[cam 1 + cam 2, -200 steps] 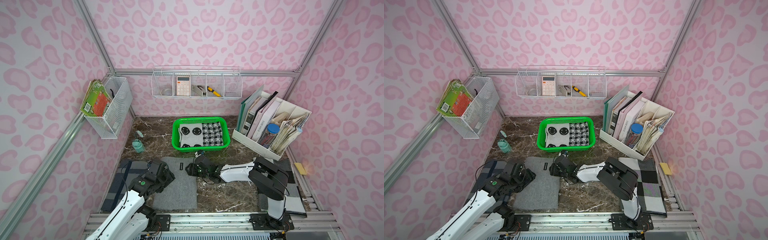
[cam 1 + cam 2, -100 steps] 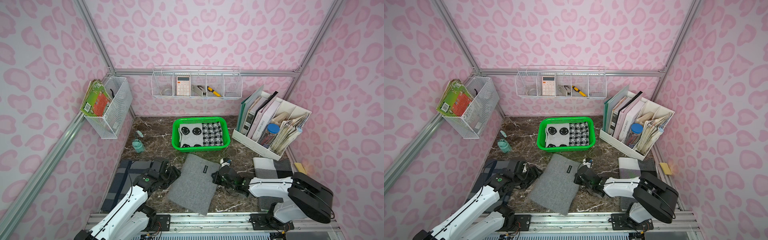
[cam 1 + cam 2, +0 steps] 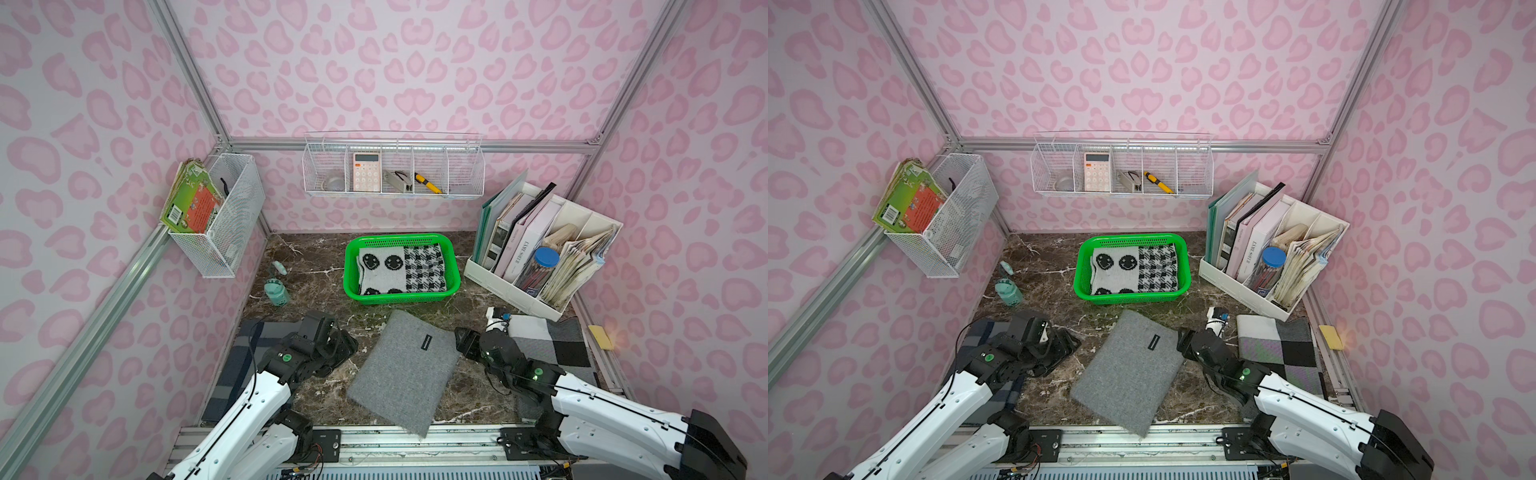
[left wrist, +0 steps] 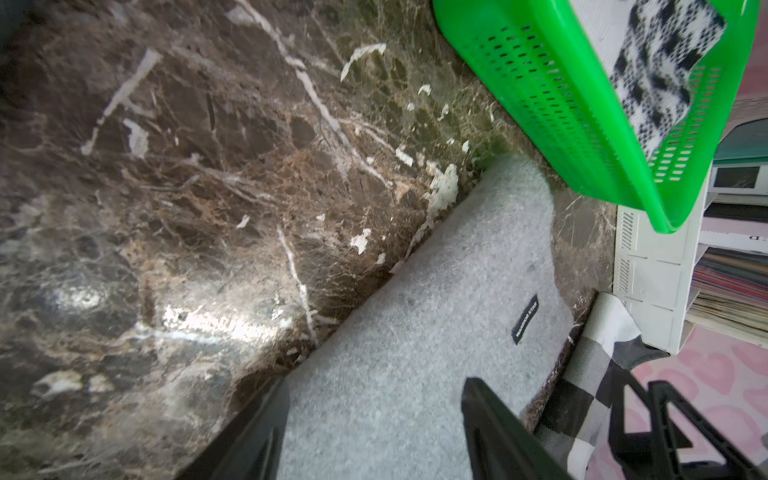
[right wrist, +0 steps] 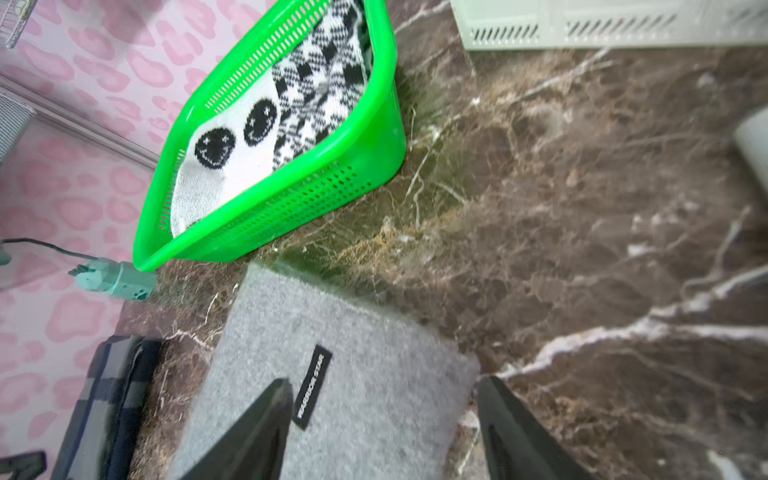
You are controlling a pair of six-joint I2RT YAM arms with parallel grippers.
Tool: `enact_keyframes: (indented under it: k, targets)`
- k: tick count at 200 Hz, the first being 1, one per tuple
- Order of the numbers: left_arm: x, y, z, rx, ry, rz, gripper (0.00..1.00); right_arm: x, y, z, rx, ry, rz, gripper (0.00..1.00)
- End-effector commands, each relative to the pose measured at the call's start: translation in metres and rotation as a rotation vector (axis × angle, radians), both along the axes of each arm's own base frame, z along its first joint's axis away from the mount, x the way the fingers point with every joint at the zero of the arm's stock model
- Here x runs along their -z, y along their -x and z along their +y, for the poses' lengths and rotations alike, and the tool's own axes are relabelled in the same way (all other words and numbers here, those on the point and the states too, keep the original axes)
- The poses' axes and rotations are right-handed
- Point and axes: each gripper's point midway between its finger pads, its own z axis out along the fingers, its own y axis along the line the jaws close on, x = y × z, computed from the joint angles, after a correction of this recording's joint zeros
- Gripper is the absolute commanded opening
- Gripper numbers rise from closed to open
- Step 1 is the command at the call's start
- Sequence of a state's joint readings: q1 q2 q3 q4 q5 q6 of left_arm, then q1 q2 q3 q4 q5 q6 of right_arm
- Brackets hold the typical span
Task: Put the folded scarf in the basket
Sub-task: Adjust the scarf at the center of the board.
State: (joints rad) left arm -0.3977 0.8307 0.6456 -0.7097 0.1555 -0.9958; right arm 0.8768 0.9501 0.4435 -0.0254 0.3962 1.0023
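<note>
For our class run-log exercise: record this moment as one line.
grey scarf: folded, outside basket | basket: holds patterned cloths | left gripper: open beside scarf | right gripper: open at scarf corner

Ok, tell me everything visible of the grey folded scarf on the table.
The grey scarf is a felt-like knit, folded into a rectangle with a small black label on top. It lies skewed on the marble tabletop, far corner near the green basket but outside it, near corner overhanging the front rail. The open right gripper sits at one edge; contact is unclear.
</note>
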Motion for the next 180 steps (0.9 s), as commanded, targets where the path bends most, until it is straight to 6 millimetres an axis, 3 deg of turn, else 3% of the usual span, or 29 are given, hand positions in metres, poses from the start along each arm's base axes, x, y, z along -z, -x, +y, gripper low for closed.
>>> enact_keyframes:
  k: [1, 32, 71, 130, 180]
  targets:
    - [0.010, 0.027, 0.001, 0.014, 0.010, 0.119, 0.70, -0.014, -0.012, 0.014, -0.100, 0.120, -0.042, 0.66]
    - [0.017, 0.049, 0.010, 0.007, -0.008, 0.166, 0.70, -0.014, -0.025, 0.064, -0.274, 0.163, -0.014, 0.60]
    - [0.028, 0.062, 0.009, -0.004, 0.037, 0.185, 0.67, 0.014, -0.024, 0.103, -0.394, 0.141, 0.065, 0.55]
    - [0.041, 0.065, -0.009, 0.024, 0.106, 0.220, 0.62, 0.069, -0.020, 0.109, -0.391, 0.199, 0.199, 0.37]
    - [0.063, 0.068, -0.013, -0.021, 0.050, 0.243, 0.63, 0.084, -0.017, 0.097, -0.351, 0.214, 0.234, 0.37]
